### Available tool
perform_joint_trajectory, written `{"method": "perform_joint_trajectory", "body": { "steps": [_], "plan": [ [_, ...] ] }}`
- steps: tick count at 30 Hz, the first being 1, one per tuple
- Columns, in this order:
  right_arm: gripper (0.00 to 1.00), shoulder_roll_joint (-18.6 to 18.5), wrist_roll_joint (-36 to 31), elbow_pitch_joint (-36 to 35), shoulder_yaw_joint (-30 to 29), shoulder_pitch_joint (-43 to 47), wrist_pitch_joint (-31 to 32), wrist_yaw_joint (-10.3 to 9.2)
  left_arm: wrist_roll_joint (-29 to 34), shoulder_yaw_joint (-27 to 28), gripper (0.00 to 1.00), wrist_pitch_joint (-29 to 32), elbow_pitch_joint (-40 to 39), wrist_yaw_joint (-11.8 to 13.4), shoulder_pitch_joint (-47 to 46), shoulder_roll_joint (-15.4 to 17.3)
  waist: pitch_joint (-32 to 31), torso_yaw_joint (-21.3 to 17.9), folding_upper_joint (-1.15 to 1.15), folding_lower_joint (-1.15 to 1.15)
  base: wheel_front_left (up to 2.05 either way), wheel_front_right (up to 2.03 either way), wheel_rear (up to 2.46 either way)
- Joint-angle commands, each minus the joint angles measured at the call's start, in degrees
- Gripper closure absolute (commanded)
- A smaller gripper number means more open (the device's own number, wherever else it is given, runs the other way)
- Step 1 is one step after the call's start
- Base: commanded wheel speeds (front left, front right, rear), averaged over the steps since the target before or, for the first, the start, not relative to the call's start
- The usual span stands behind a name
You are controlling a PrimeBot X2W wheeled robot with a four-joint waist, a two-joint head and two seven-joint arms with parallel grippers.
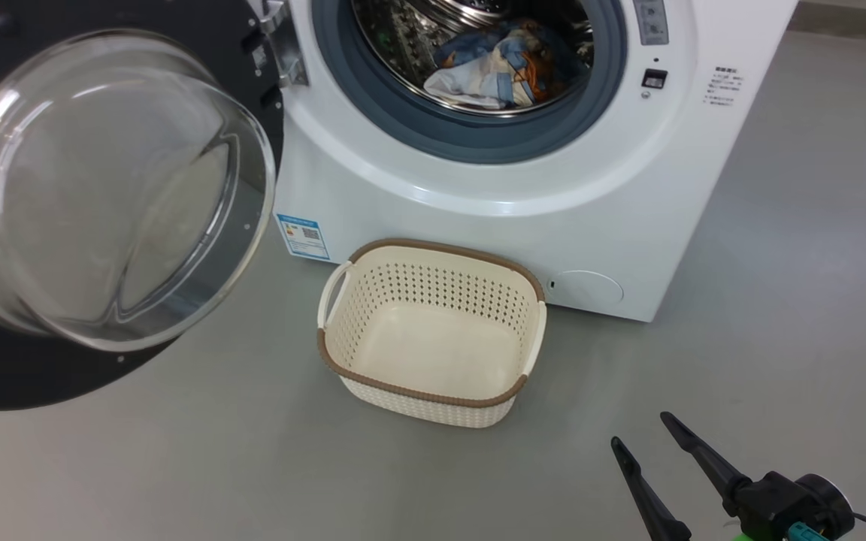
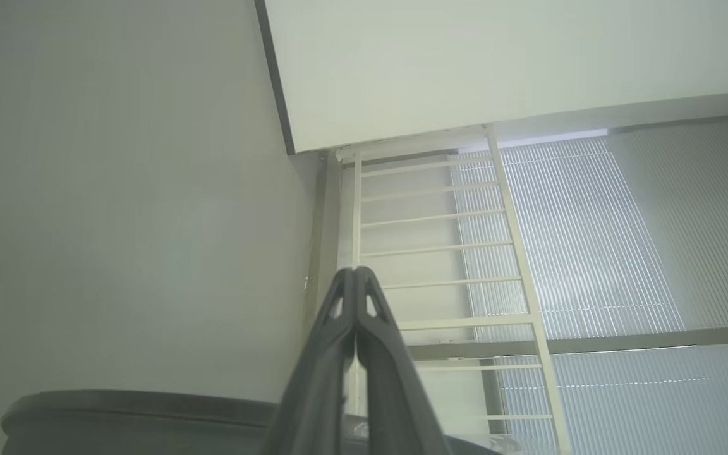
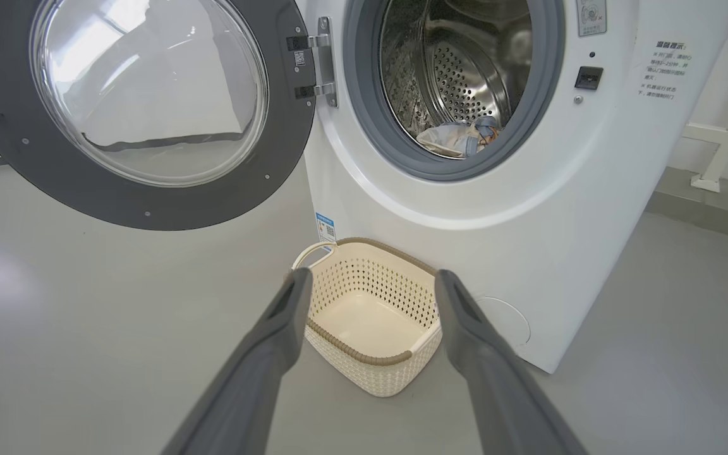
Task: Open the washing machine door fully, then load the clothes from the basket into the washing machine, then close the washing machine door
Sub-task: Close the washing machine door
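Clothes lie near the seal — swing the washing machine door and you may pinch them; right gripper spread empty, left gripper pinched together.

head looking down, right wrist low, both facing basket

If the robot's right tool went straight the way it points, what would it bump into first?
Probably the washing machine's front: in the right wrist view it sits straight ahead of the open right tool. The empty basket stands lower down, though depth is hard to judge.
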Motion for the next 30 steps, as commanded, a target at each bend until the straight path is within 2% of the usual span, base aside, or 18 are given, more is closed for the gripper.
{"method": "perform_joint_trajectory", "body": {
  "steps": [1,15,30],
  "plan": [
    [0.0,-1.13,0.77,-1.49,1.23,-0.79,-0.27,0.09,-0.8,0.7,1.0,0.84,-0.79,-0.82,-1.1,3.81,1.24,-1.31,0.0,0.0,0.0,0.0,0.0],
    [0.0,-2.58,1.07,-1.99,0.87,-0.03,-0.27,0.09,-1.6,0.47,1.0,2.77,2.14,-2.98,-1.79,4.24,2.76,-3.75,0.0,0.0,0.0,0.0,0.0],
    [0.0,-4.81,1.6,-2.02,2.2,0.14,-0.27,0.09,0.37,-2.52,1.0,7.62,4.95,-2.81,-1.23,6.74,3.85,-5.39,0.0,0.0,0.0,0.0,0.0]
  ]
}}
